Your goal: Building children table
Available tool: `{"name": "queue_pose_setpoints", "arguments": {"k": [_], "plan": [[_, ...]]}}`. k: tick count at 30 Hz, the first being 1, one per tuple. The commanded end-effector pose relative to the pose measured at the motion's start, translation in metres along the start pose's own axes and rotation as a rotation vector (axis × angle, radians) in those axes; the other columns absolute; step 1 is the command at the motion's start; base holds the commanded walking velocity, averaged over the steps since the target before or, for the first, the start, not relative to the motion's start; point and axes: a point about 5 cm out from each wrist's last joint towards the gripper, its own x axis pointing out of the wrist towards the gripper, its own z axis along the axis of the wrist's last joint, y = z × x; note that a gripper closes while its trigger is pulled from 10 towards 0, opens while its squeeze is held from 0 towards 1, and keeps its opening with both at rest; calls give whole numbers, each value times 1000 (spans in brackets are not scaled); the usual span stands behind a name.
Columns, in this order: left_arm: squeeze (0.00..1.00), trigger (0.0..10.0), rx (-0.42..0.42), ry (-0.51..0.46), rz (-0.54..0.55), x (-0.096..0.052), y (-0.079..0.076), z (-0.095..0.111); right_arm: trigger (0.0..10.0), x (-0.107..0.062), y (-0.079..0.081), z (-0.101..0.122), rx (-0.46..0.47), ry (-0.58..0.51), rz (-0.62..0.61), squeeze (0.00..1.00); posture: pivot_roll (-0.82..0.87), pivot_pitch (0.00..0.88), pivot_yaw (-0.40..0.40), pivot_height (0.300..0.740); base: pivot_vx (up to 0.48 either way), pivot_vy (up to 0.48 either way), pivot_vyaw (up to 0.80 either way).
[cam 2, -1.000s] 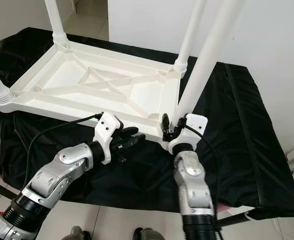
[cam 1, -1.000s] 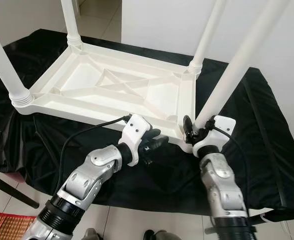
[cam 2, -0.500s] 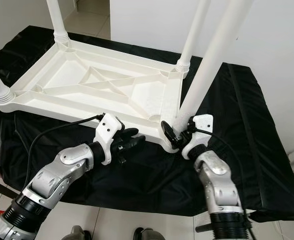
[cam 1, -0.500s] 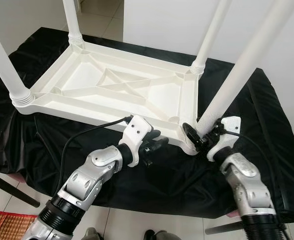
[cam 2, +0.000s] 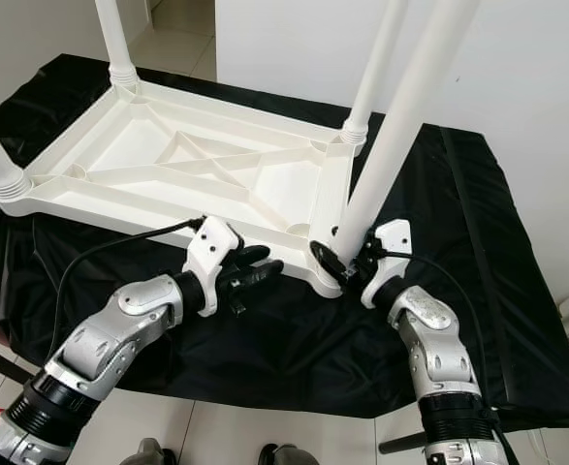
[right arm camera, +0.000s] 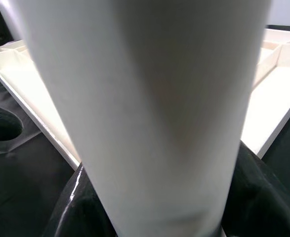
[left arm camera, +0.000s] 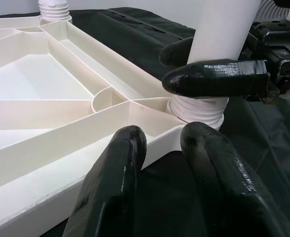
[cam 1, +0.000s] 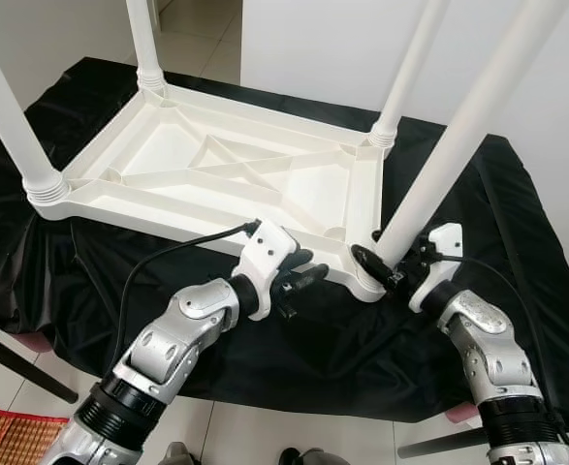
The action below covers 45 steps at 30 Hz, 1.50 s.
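Observation:
The white children's table (cam 1: 206, 208) lies upside down on a black cloth, its legs pointing up. My right gripper (cam 1: 386, 266) is shut on the near right leg (cam 1: 458, 136), just above the leg's ribbed collar (left arm camera: 199, 106) at the table's corner. In the right wrist view the leg (right arm camera: 149, 98) stands between the black fingers. One right finger (left arm camera: 214, 79) crosses in front of the leg in the left wrist view. My left gripper (cam 1: 303, 274) is open, low beside the table's near rim and just left of that corner, holding nothing.
Three other legs rise at the far left (cam 1: 143, 39), near left (cam 1: 13, 126) and far right (cam 1: 410, 58) corners. The black cloth (cam 1: 517, 223) drapes over the support's edges. A white wall stands behind; tiled floor, a dark stand leg (cam 1: 13, 363) and a red mat (cam 1: 3, 436) lie below left.
My right wrist has swung from below the leg out to its right, staying shut on the leg. The left gripper has barely moved. The camera shifted slightly.

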Motion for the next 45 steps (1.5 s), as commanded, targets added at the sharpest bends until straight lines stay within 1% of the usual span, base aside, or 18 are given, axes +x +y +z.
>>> {"name": "queue_pose_setpoints", "arguments": {"k": [1, 6, 9, 13, 18, 19, 20, 21, 24, 27, 32, 33, 34, 35, 36, 39, 40, 45], "plan": [[0, 10000, -7, 10, -85, 0, -6, -2, 0, -3, 3, -11, 44, 39, 6, 0, 69, 112, -78, 740, 0, 0, 0], [0, 10000, -7, 9, -89, 0, -7, -2, 0, -1, 8, -5, 66, -5, -55, 0, 63, 114, -81, 740, 0, 0, 0], [0, 10000, -12, 6, -94, 1, -8, -2, 0, 2, 16, -2, 75, -43, -186, 0, 56, 117, -85, 740, 0, 0, 0], [0, 10000, -14, 5, -95, 1, -9, -2, 0, 3, 18, -1, 78, -53, -219, 0, 56, 117, -85, 740, 0, 0, 0], [0, 10000, -20, 5, -101, 1, -10, -3, 0, 8, 36, 1, 133, -96, -417, 0, 46, 127, -81, 740, 0, 0, 0], [0, 10000, -20, 5, -101, 1, -10, -3, 0, 8, 36, 1, 133, -96, -417, 0, 46, 127, -81, 740, 0, 0, 0], [0, 10000, -21, 6, -102, 1, -10, -3, 0, 9, 40, 2, 132, -95, -505, 0, 46, 127, -81, 740, 0, 0, 0], [0, 10000, -21, 6, -102, 1, -10, -3, 0, 9, 40, 2, 132, -95, -505, 0, 46, 127, -81, 740, 0, 0, 0], [0, 10000, -22, 3, -105, 2, -10, -3, 0, 12, 52, 2, 140, -83, -647, 0, 46, 130, -83, 740, 0, 0, 0], [0, 10000, -27, 0, -106, 1, -12, -3, 0, 15, 64, 3, 138, -82, -643, 0, 46, 134, -84, 740, 0, 0, 0], [0, 10000, -28, 2, -111, 1, -13, -3, 0, 13, 60, 5, 136, -89, -641, 0, 43, 134, -85, 740, 0, 0, 0], [0, 10000, -28, 2, -112, 1, -13, -3, 1059, 12, 57, 6, 123, -85, -643, 0, 43, 134, -85, 740, 0, 0, 0], [0, 10000, -29, 1, -111, 1, -13, -3, 10000, 11, 55, 7, 124, -91, -629, 0, 44, 134, -86, 740, 0, 0, 0], [0, 10000, -29, 1, -111, 1, -13, -3, 10000, 11, 55, 7, 124, -91, -629, 0, 44, 134, -86, 740, 0, 0, 0], [0, 10000, -28, 0, -110, 1, -13, -3, 10000, 11, 51, 7, 130, -96, -600, 1000, 44, 134, -86, 740, 0, 0, 0], [0, 10000, -29, -1, -109, 1, -13, -3, 10000, 10, 44, 7, 115, -96, -566, 1000, 44, 129, -87, 740, 0, 0, 0], [0, 10000, -29, -1, -109, 1, -13, -2, 10000, 9, 38, 10, 75, -98, -543, 1000, 44, 129, -87, 740, 0, 0, 0], [0, 10000, -28, -2, -109, 1, -12, -2, 10000, 8, 33, 10, 92, -95, -498, 1000, 44, 129, -87, 740, 0, 0, 0]]}}
